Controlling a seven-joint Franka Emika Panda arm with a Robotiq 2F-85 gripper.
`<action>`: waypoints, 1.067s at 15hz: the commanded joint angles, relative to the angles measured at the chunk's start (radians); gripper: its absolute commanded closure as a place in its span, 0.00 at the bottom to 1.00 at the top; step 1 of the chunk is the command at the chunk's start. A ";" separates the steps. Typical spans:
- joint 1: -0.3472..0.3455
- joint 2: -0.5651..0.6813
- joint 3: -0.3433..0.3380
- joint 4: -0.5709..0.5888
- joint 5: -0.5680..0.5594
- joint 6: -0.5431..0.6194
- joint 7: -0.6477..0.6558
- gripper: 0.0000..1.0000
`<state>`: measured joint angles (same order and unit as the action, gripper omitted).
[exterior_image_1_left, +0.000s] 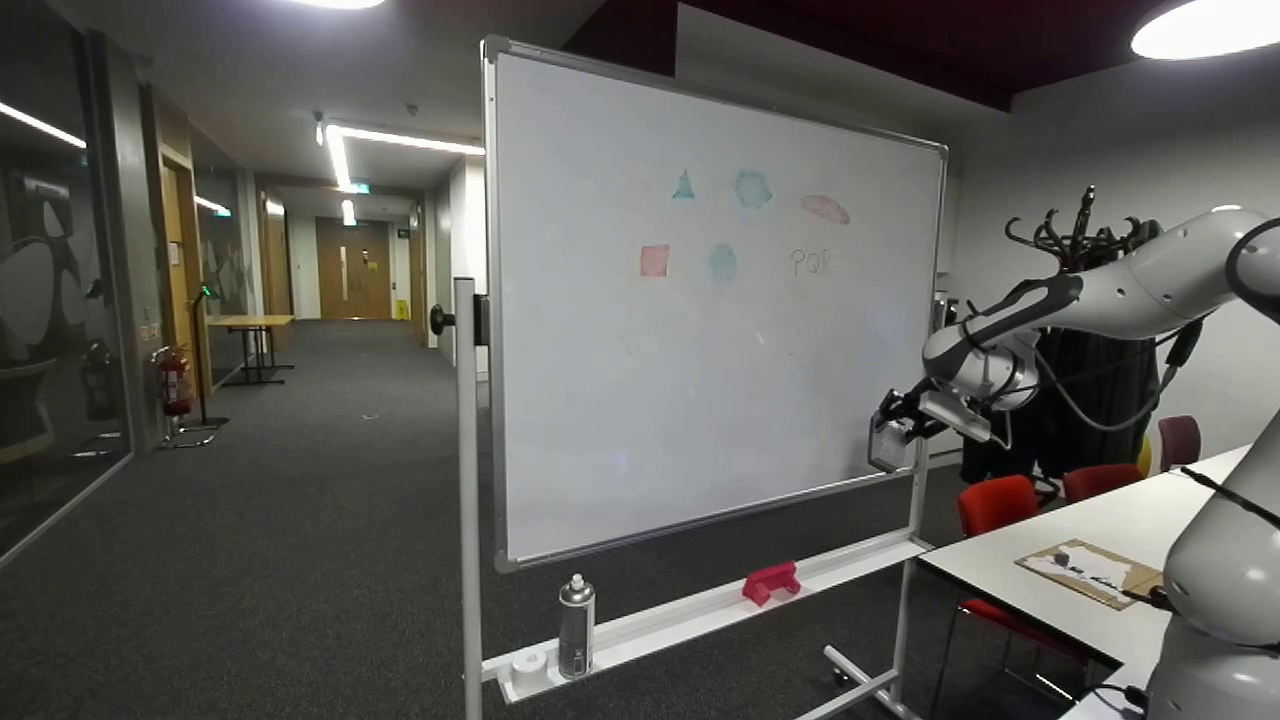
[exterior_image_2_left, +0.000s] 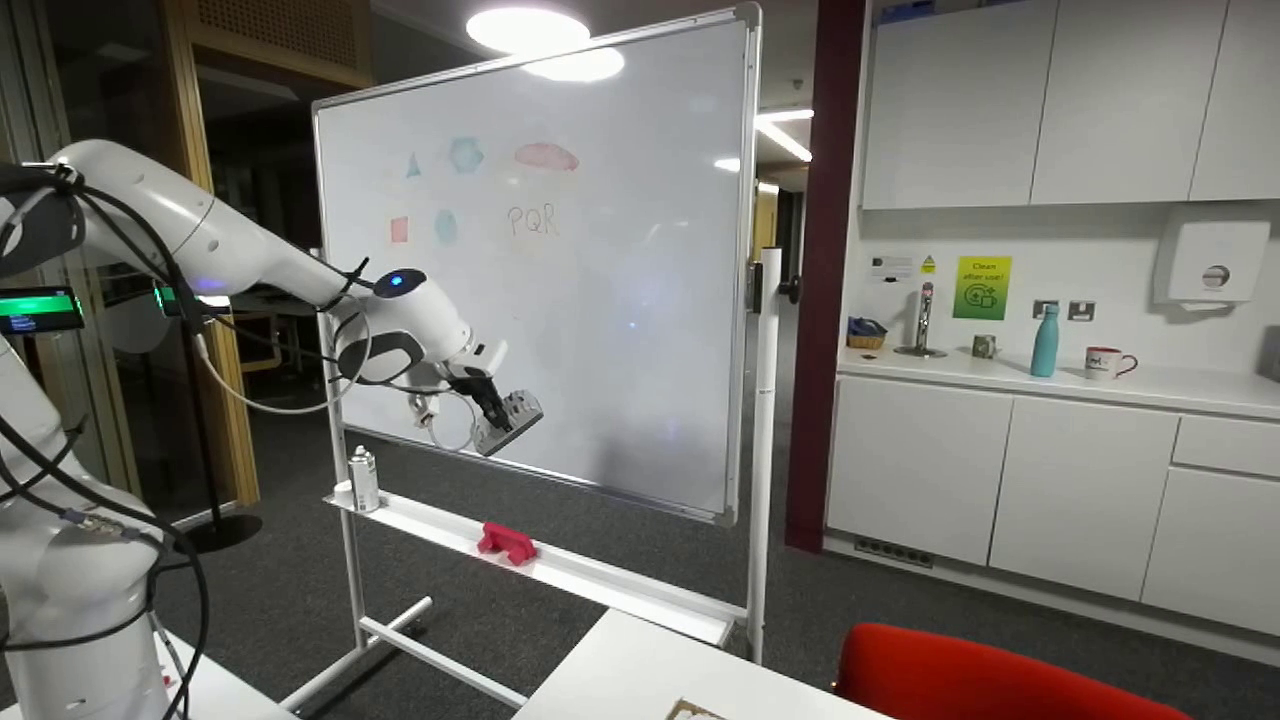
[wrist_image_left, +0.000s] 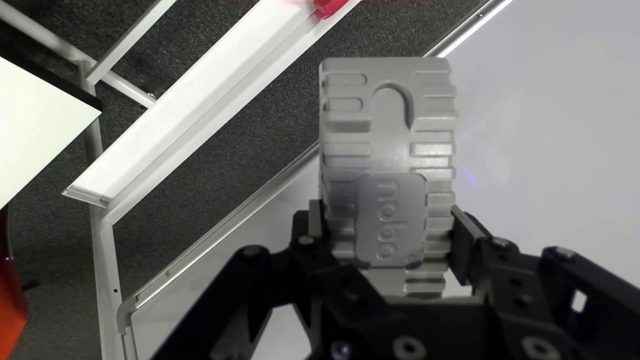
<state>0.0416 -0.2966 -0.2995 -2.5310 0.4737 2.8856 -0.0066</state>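
Note:
My gripper (wrist_image_left: 387, 225) is shut on a grey ribbed block (wrist_image_left: 387, 150) marked "nobo", with one finger on each long side. The block also shows in both exterior views (exterior_image_1_left: 888, 447) (exterior_image_2_left: 515, 418), held tilted by the gripper (exterior_image_2_left: 490, 400) in front of the lower part of a whiteboard (exterior_image_2_left: 620, 320). It appears to be apart from the board. The board carries a blue triangle (exterior_image_1_left: 683, 187), a blue hexagon (exterior_image_1_left: 752, 189), a pink oval (exterior_image_1_left: 826, 208), a pink square (exterior_image_1_left: 654, 261), a blue round shape (exterior_image_1_left: 722, 262) and the letters PQR (exterior_image_1_left: 810, 262).
Below the board runs a white tray (exterior_image_1_left: 670, 632) with a spray can (exterior_image_1_left: 576, 630), a small white roll (exterior_image_1_left: 528, 670) and a red holder (exterior_image_1_left: 770, 583). A white table (exterior_image_1_left: 1150, 515) with a cardboard sheet (exterior_image_1_left: 1140, 580) and red chairs (exterior_image_1_left: 1000, 505) stand nearby.

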 joint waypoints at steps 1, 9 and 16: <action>-0.042 0.021 0.016 -0.006 -0.033 -0.003 0.058 0.67; -0.321 0.121 0.053 0.037 -0.374 -0.176 0.246 0.67; -0.324 0.199 -0.064 0.143 -0.177 -0.387 0.002 0.67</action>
<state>-0.2835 -0.1487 -0.3186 -2.4705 0.2035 2.6200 0.1011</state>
